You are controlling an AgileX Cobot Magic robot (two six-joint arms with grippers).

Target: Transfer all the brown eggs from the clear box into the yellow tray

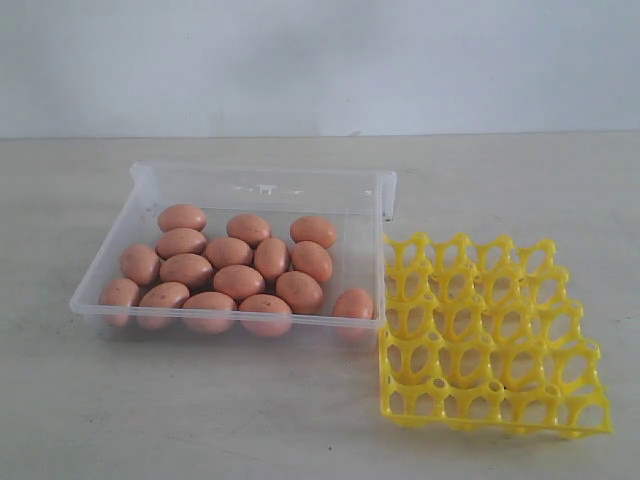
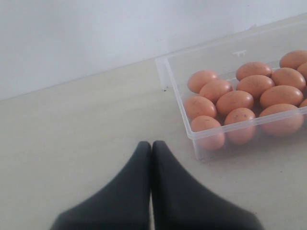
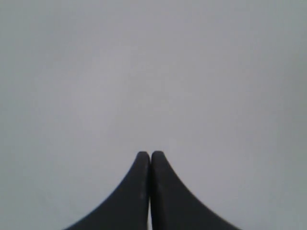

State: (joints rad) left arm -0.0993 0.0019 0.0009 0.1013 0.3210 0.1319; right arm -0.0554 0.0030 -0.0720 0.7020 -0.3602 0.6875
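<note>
Several brown eggs (image 1: 238, 281) lie loose in the clear box (image 1: 105, 260) left of centre on the table. Touching its right side stands the yellow tray (image 1: 592, 405), with no egg in any cup. Neither arm shows in the exterior view. In the left wrist view my left gripper (image 2: 151, 143) is shut with nothing in it, hovering over bare table a short way from a corner of the clear box (image 2: 163, 72), where several brown eggs (image 2: 234, 101) show. My right gripper (image 3: 150, 154) is shut too, holding nothing, in front of a plain grey surface.
The table (image 1: 200, 410) is a pale beige surface running back to a white wall (image 1: 320, 60).
</note>
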